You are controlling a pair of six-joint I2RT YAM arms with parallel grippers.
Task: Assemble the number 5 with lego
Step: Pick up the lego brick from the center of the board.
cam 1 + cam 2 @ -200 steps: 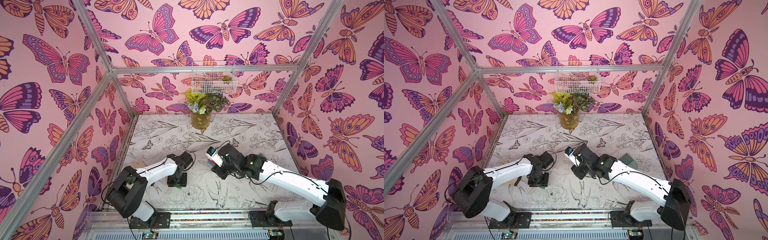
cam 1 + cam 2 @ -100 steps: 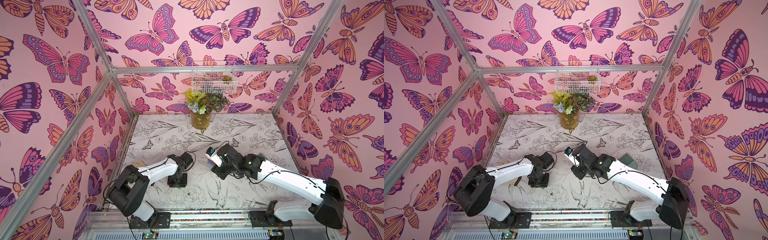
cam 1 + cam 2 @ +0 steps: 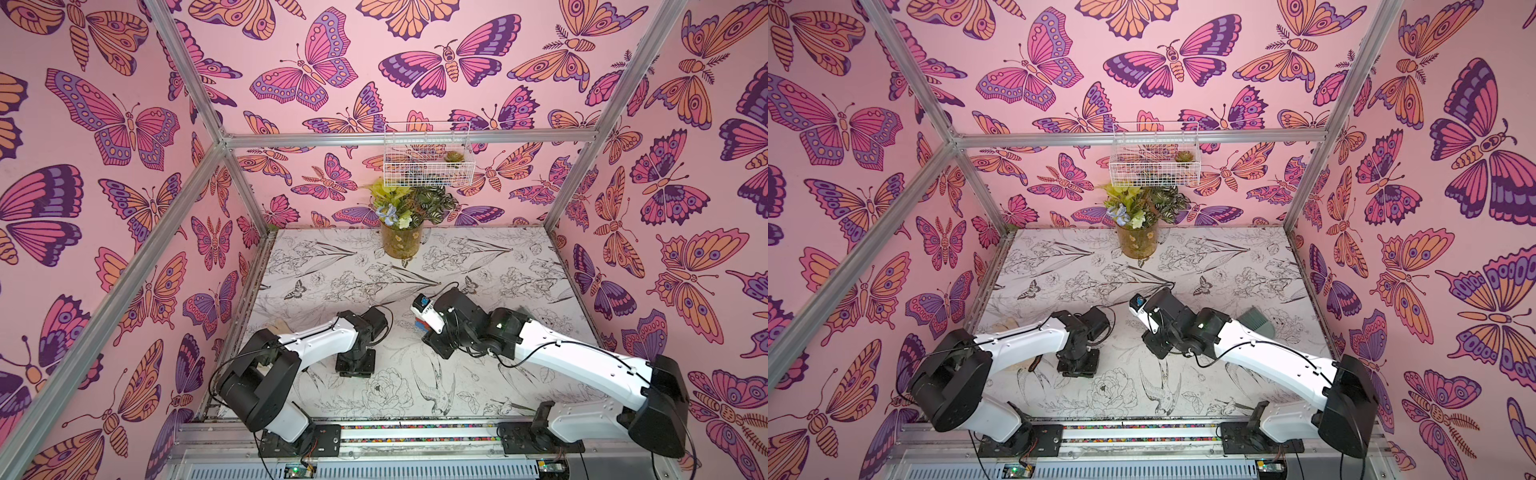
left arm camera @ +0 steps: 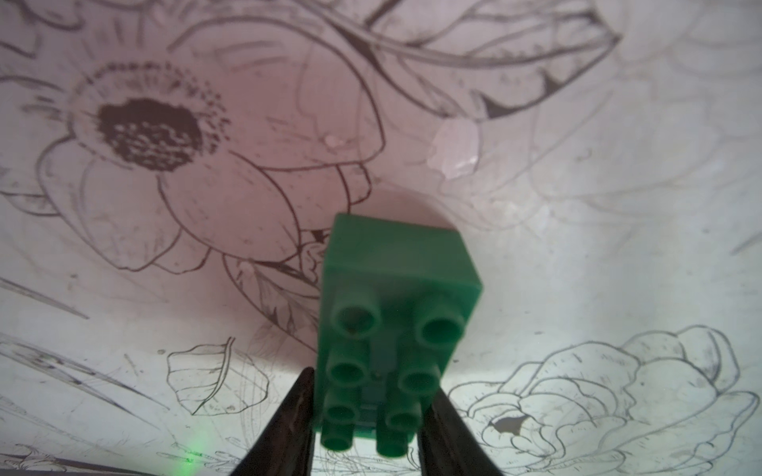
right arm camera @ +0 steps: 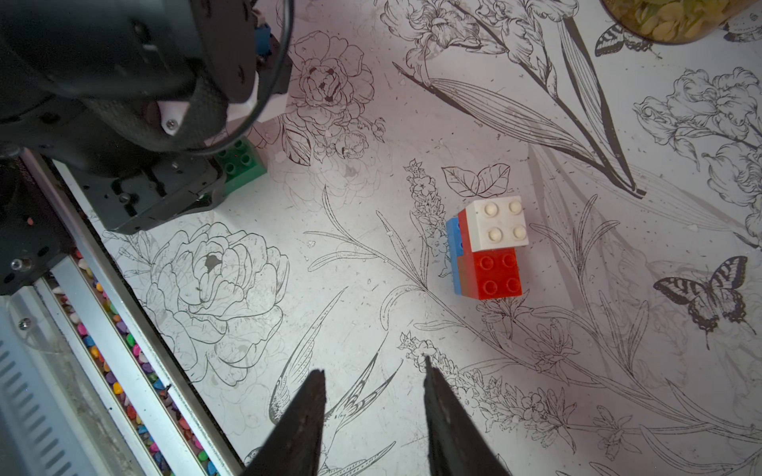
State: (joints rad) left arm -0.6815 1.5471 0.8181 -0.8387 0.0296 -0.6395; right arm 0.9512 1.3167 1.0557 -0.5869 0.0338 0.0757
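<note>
By the bench's [image 3: 399, 399] front-left part, the left end effector [image 4: 371, 381] is gripping the green brick [image 4: 396, 288]; only the wrist views are showing this. The right end effector [image 5: 372, 364] is hanging open and empty. Farther back, near the centre, the white brick [image 5: 501, 222] is sitting on the red brick [image 5: 492, 274], with the blue brick [image 5: 453, 251] lowest. The right arm is largely hiding this stack in the top views.

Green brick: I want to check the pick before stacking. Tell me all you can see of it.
The green brick is an oblong of matte-looking plastic with two rows of hollow round studs facing up; eight show. It seems to lie flat on the flower-printed table, well apart from the stacked bricks. The left gripper flanks one end, its fingers against both long sides.
</note>
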